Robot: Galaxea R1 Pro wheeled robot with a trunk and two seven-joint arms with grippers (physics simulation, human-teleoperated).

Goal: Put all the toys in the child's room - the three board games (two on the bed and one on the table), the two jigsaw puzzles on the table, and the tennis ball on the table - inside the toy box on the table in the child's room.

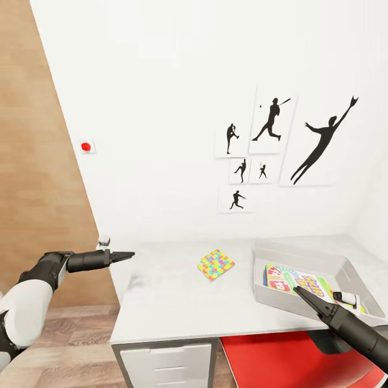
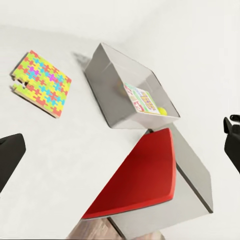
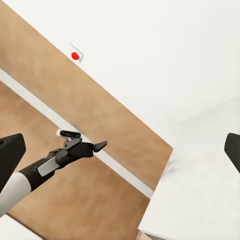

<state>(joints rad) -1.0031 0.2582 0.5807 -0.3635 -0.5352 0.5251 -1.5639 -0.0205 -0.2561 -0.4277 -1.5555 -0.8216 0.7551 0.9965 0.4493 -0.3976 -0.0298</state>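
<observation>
The table (image 1: 161, 302) stands against the white wall, its pale top carrying one jigsaw puzzle (image 1: 215, 264) lying flat near the middle and the toy box (image 1: 267, 293) toward the right corner. Inside the toy box lies the green board game (image 1: 293, 281) lettered "SKIP BO", partly covered by the right arm; other flat boxes seem to lie under it, but only slivers of their edges show. From the left wrist view a small patch of the tennis ball (image 2: 163, 111) peeks over the box rim beside the printed game — most of it is hidden by the wall of the bin.

The left end effector (image 1: 127, 255) hangs off the table's left end, clear of the top, its fingers wide open, holding nothing. The right end effector (image 1: 299, 293) sits over the near rim of the toy box; in the head view its fingers look like one closed point, while its own wrist camera shows dark finger tips at both frame edges — so I cannot tell its state.

A red chair seat (image 1: 280, 361) is tucked under the table, cut off by the frame's bottom. Baseball silhouette prints (image 1: 272, 126) hang on the wall
</observation>
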